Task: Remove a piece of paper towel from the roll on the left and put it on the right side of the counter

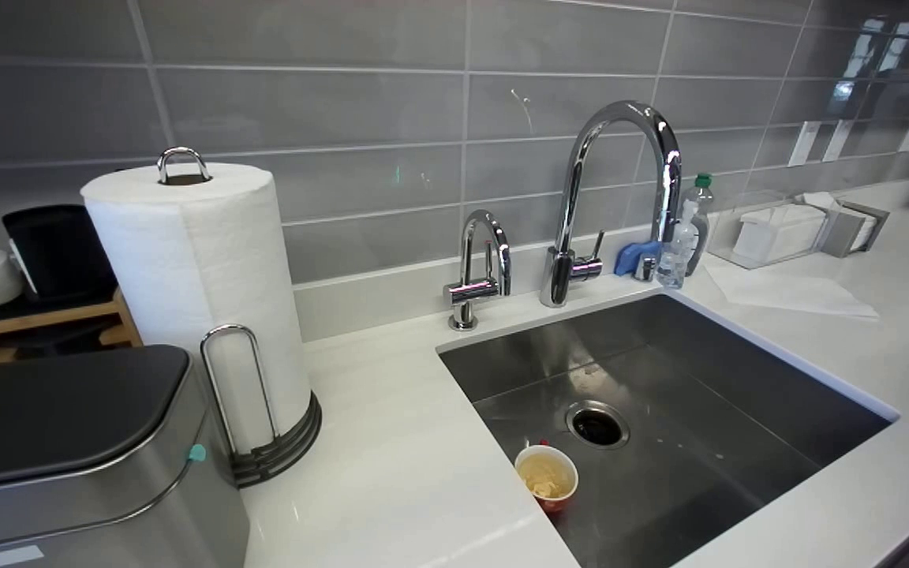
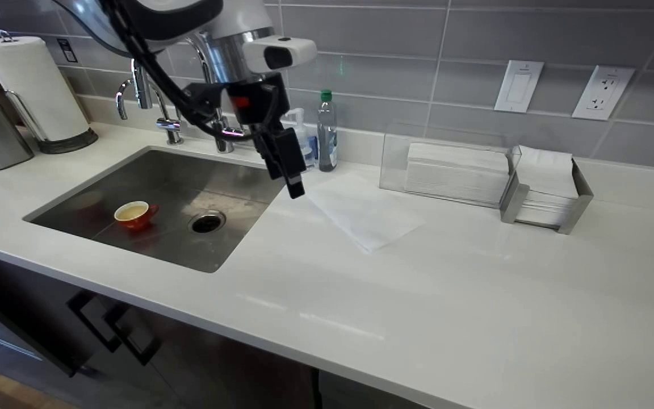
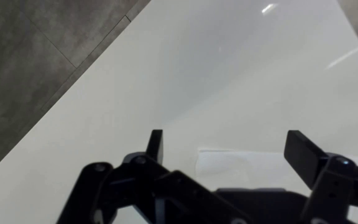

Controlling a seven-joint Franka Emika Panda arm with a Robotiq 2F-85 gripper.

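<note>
The white piece of paper towel (image 2: 369, 218) lies flat on the white counter (image 2: 474, 301), right of the sink. It also shows near the sink's back right corner in an exterior view (image 1: 794, 293). In the wrist view the paper towel (image 3: 244, 168) is partly hidden by the gripper's body. The roll (image 1: 218, 268) stands on its metal holder at the left in both exterior views. My gripper (image 3: 224, 137) is open and empty, with its fingers apart. In an exterior view the gripper (image 2: 293, 170) hangs above the counter near the paper towel's back left edge, not touching it.
The steel sink (image 2: 208, 250) holds a red cup (image 2: 134, 216). Two faucets, a soap bottle (image 2: 327, 133) and a clear pump bottle stand behind it. Napkin holders (image 2: 455, 173) stand along the tiled wall. A steel bin (image 1: 107, 457) is beside the roll.
</note>
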